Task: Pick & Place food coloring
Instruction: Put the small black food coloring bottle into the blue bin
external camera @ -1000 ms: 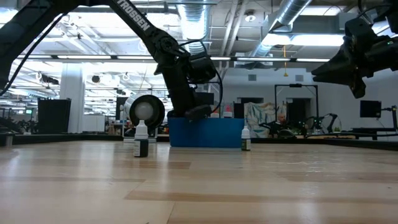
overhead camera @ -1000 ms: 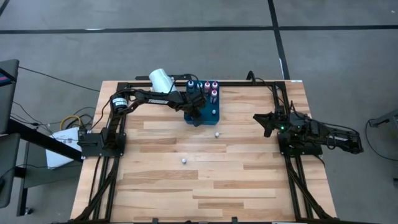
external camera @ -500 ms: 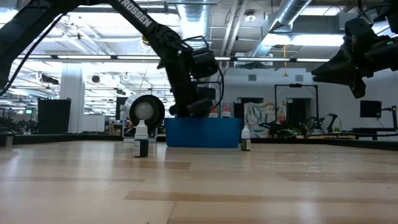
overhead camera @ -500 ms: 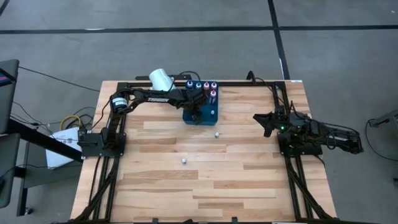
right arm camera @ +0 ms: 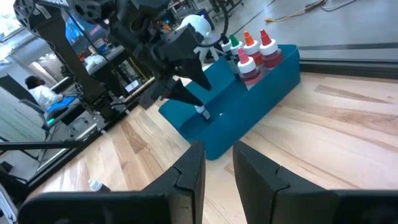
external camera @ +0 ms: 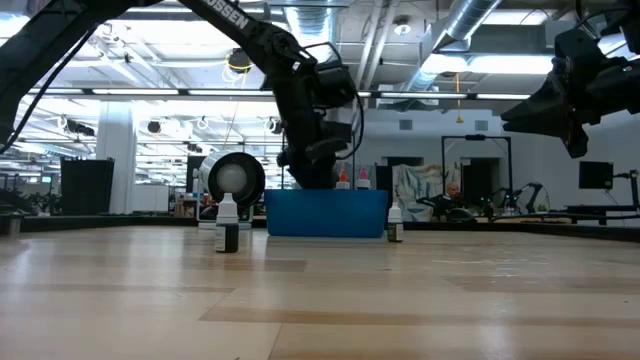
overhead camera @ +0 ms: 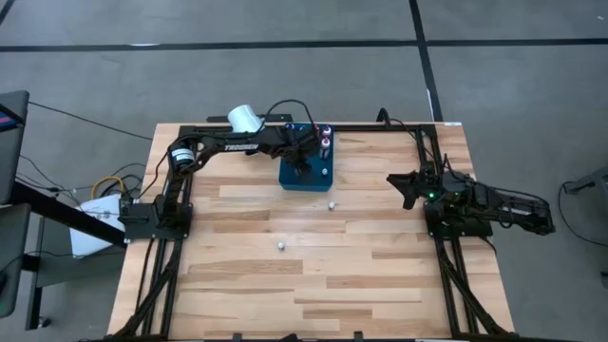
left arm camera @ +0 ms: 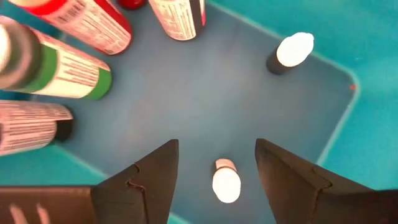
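Where wood table (overhead camera: pixel 237 275) meets grey floor, left gripper (left arm camera: pixel 216 163) hovers over blue tray (overhead camera: pixel 285 178), fingers spread wide, empty; tiny white bottle (left arm camera: pixel 226 182) stands below, coloured food coloring (right arm camera: pixel 252 53) at far wall. Two bottles loose on boards. Right gripper (right arm camera: pixel 217 168) waits aside, narrowly parted, empty.

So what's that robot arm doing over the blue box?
The left gripper hangs open over the blue tray, right above a tiny white-topped bottle standing inside with bigger bottles. Two more small bottles wait on the table. The right gripper rests off to the side, holding nothing.
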